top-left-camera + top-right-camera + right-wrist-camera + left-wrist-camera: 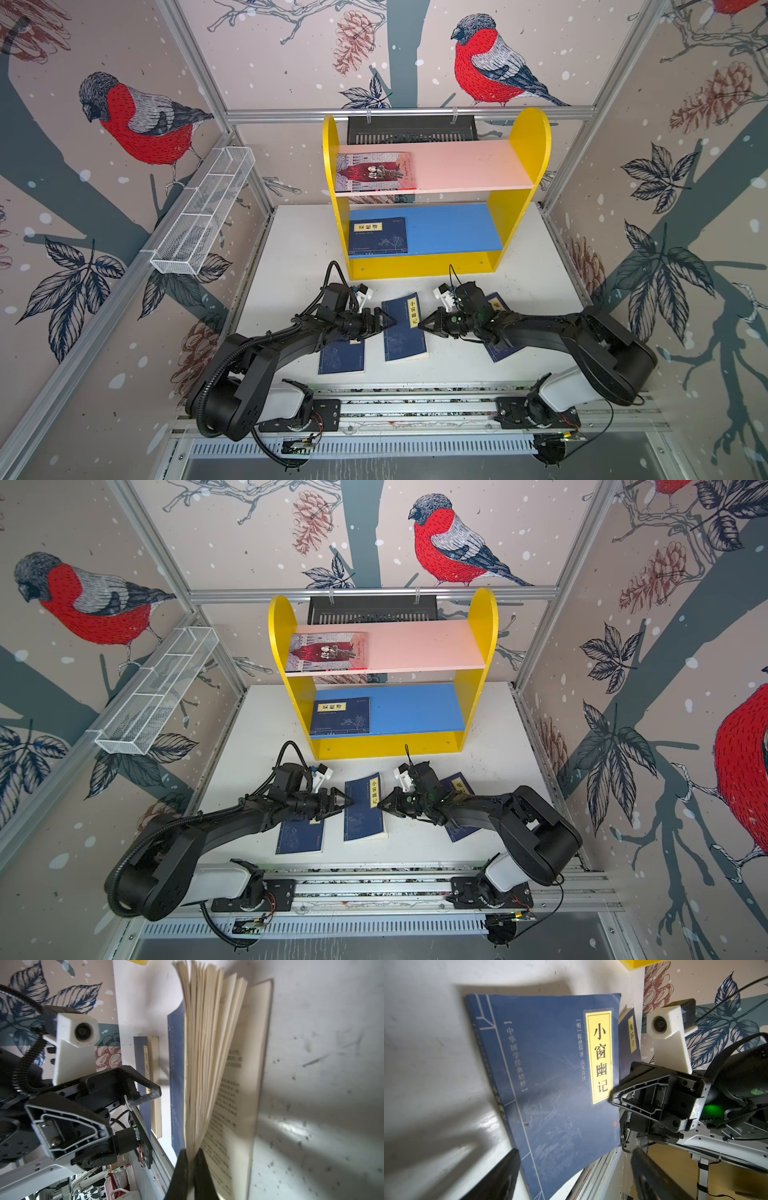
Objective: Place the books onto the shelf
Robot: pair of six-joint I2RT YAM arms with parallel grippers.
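The yellow shelf (530, 137) holds a grey-lilac book (376, 171) on its pink board and a navy book (378, 235) on its blue board. Three navy books lie on the white table in both top views. The middle book (403, 332) (550, 1074) sits between the grippers. My right gripper (192, 1151) (424, 324) is shut on that book's right edge, pinching a sheaf of pages (207, 1053) that fans up off the back cover. My left gripper (575, 1150) (384, 322) stands open at its left edge. The left book (341, 357) and the right book (498, 305) lie partly under the arms.
A white wire basket (203, 212) hangs on the left wall. A black slotted tray (411, 129) hangs behind the shelf. The arms' mounting rail (415, 405) runs along the table's front edge. Patterned enclosure walls close in on both sides.
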